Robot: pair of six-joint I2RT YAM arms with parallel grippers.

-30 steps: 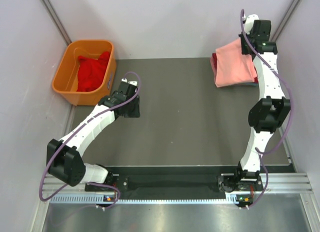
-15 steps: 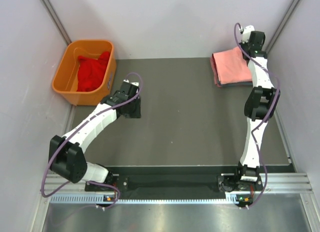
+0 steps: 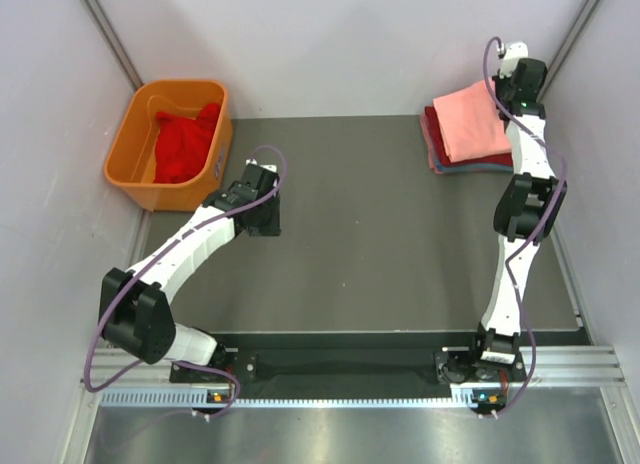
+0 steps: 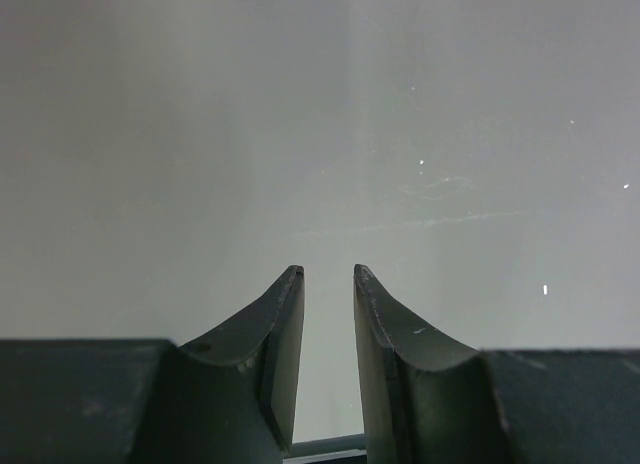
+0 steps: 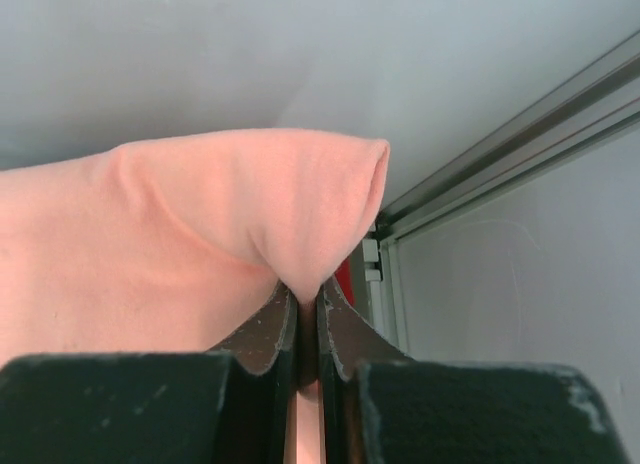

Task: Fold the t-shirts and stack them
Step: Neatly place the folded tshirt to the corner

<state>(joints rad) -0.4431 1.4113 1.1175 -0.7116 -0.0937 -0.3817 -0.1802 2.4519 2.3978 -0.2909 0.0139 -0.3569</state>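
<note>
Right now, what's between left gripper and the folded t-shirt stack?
Nothing: top view shows only bare tabletop between the left gripper and the folded t-shirt stack.

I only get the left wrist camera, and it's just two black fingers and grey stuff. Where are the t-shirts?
Observer: A red t-shirt lies bunched in the orange tub, far left of the table.
Operator: Is any shirt folded?
Observer: Yes. A salmon-pink t-shirt sits on top of a folded stack at the far right.
Operator: What's my other hand doing?
Observer: The right hand is shut on that salmon-pink t-shirt, pinching a fold at its edge.
</note>
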